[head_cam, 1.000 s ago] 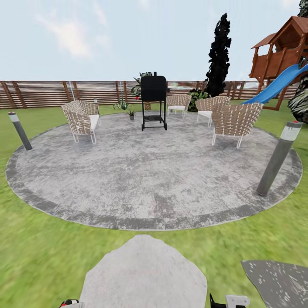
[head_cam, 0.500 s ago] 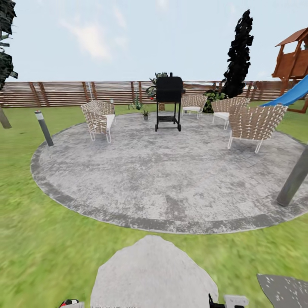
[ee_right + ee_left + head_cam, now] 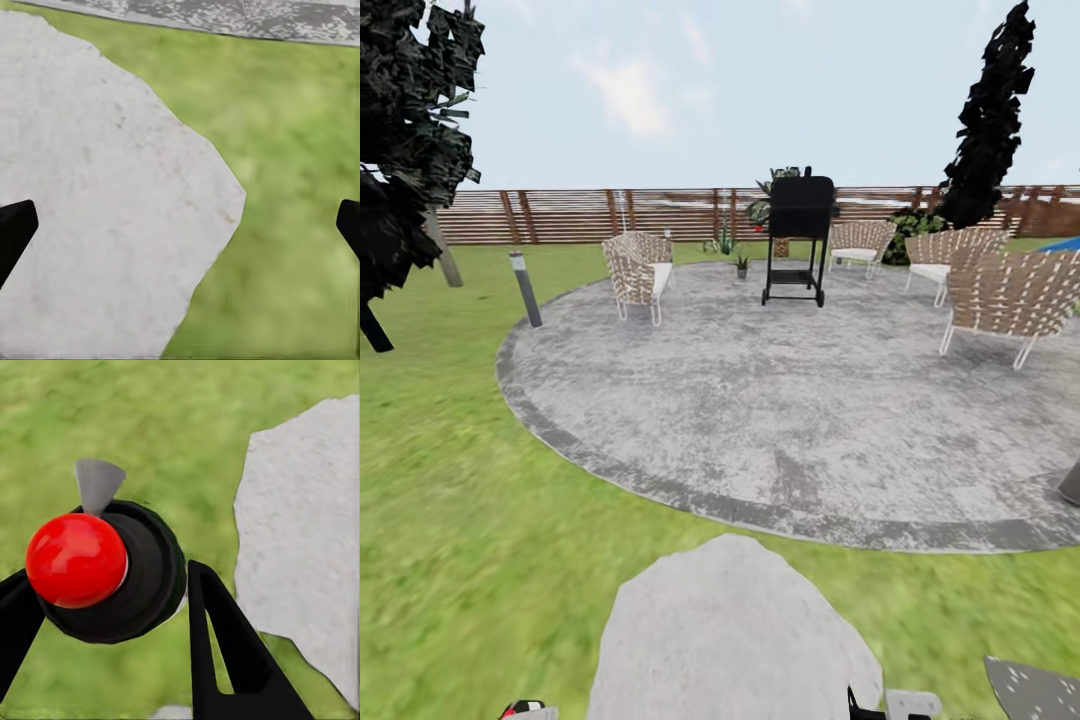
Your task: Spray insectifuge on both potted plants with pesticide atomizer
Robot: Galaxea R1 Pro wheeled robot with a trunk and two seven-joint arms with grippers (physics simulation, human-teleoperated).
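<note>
Head view – patio [image 3: 790,400]: round, grey, ringed by lawn [image 3: 450,480], with a brown slatted fence [image 3: 580,215] behind.
Head view – on the patio: a black grill [image 3: 797,240] at the far side, wicker chairs [image 3: 638,272] around it, a short grey post [image 3: 525,288] at the left edge.
Head view – potted plant [image 3: 741,265]: one small green plant in a grey pot, just left of the grill on the far edge of the patio; the second cannot be made out.
Head view – stepping stone [image 3: 730,630]: pale grey, directly below the camera.
Head view – trees: a dark tree [image 3: 405,130] at left, a dark cypress [image 3: 988,120] at right.
Left wrist view – left gripper [image 3: 112,607]: fingers pinching the atomizer [image 3: 105,570], a black round body with a red ball top and grey nozzle, over grass beside the stone.
Right wrist view – right gripper [image 3: 180,225]: fingers spread wide, nothing between them, over the stone's edge and grass.
Writing: no readable labels or brands.
</note>
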